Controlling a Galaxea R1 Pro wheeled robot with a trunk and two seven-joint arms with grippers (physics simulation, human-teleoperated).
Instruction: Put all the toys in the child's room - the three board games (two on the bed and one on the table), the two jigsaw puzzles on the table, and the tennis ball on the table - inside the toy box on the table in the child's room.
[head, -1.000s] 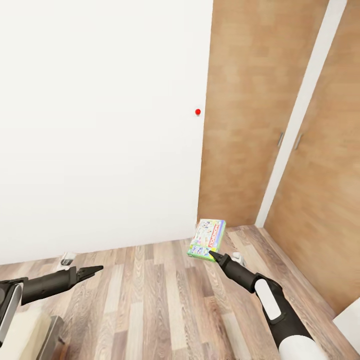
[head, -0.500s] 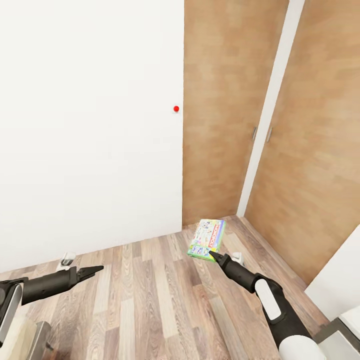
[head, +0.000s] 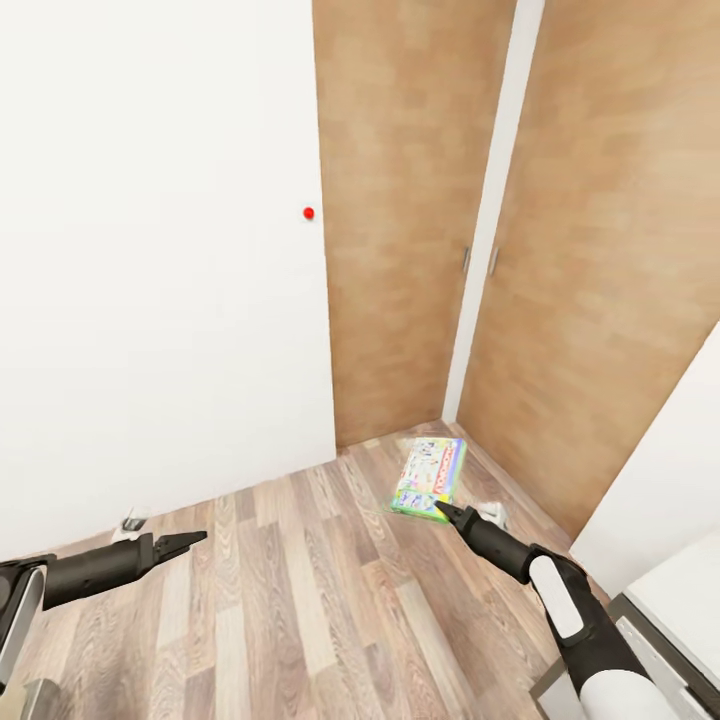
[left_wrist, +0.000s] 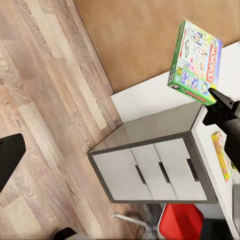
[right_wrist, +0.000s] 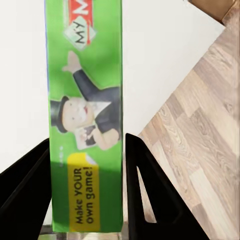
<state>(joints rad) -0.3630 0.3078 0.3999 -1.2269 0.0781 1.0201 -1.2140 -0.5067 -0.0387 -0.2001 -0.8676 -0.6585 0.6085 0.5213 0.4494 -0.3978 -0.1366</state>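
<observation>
Swinging to the right, your view is sliding the white wall (head: 160, 300) and its red dot (head: 308, 213) leftward, and more of the wooden doors (head: 590, 280) is showing than a second ago. You are carrying the board game (head: 430, 477) in your right gripper (head: 443, 511), whose fingers are pinching the box's thin edge from both sides. Your left gripper (head: 190, 541) is holding nothing, and its tips are wide apart. The box is hanging over the wood floor (head: 300, 600), in front of the doors. It looks stiff, light and smooth, so it could slip or tip. A grip nearer its middle would likely hold steadier. The table (left_wrist: 165, 150) with white drawers is showing beyond the box.
</observation>
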